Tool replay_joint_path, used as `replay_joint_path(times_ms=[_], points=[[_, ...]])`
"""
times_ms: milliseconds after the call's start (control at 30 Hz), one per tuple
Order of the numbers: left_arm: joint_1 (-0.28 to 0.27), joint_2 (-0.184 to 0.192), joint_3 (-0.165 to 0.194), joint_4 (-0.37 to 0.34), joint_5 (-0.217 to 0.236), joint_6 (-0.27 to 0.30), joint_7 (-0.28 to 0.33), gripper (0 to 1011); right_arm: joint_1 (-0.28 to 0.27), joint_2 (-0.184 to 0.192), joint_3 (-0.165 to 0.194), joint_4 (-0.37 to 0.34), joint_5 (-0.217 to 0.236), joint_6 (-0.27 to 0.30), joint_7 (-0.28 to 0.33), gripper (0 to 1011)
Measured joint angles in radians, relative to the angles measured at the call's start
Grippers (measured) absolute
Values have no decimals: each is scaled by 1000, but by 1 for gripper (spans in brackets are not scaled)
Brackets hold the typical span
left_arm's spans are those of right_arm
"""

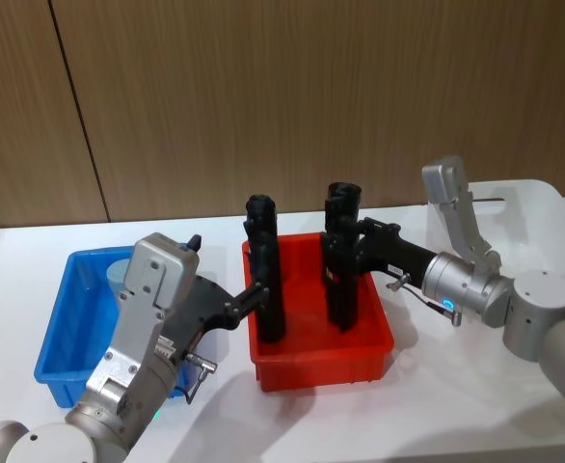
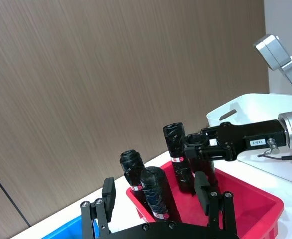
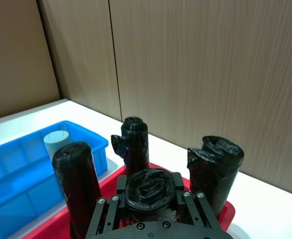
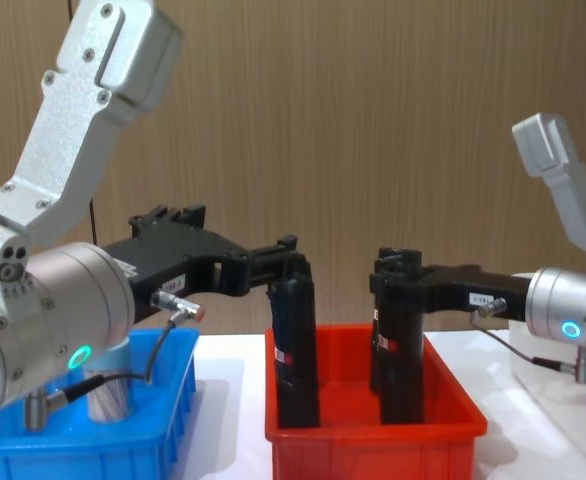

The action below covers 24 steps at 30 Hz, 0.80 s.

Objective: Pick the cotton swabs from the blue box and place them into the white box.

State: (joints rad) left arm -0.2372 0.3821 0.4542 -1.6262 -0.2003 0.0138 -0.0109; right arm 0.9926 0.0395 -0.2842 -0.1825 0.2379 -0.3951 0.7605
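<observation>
Left arm fills the near-left of the head view, elbow down low, forearm angled up and to the right. Left gripper (image 1: 255,295) reaches over the left edge of the red bin (image 1: 323,368), open fingers short of the near-left black roll (image 1: 265,280); chest view shows the fingers (image 4: 289,247) in front of the roll's top. In the left wrist view the two fingers (image 2: 107,193) stand spread with that roll in view between them, so it is not clamped.

Right arm comes in from the right, elbow bent up, wrist level, forearm pointing left across the table. Right gripper (image 1: 352,235) is pressed onto the upper part of a black roll (image 4: 401,345) on the right side of the red bin; right wrist view has that roll's top (image 3: 149,185) wedged between the jaw plates, pinched.

Four black rolls stand upright in the red bin, two left, two right.

Blue box (image 1: 63,328) sits left of the red bin, just beside it, apart from both grippers. One cotton swabs jar (image 1: 121,274) with a pale blue lid stands at its far side near the right wall, untouched; chest view catches it (image 4: 110,392) behind the left wrist and cable.

White box (image 1: 546,217) is at the far right behind the right arm, well apart from the blue box; its handle slot (image 2: 227,114) shows in the left wrist view.

All on a white table (image 1: 360,424) before a wood-panel wall.
</observation>
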Motion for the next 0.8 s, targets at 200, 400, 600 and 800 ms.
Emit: replay_joint_path(times_ms=[200,400,600,800], points=[[0,0,0,0,0,0,0,1004,4,1,9,-19,0,-10,5,495],[0,0,0,0,0,0,0,1004,-64,27,25,-211,1,49,-14,460],[0,0,0,0,0,0,0,1004,-158,65,47,-464,2,155,-63,427],[0,0,0,0,0,0,0,1004,-239,108,76,-694,-1,251,-124,400]])
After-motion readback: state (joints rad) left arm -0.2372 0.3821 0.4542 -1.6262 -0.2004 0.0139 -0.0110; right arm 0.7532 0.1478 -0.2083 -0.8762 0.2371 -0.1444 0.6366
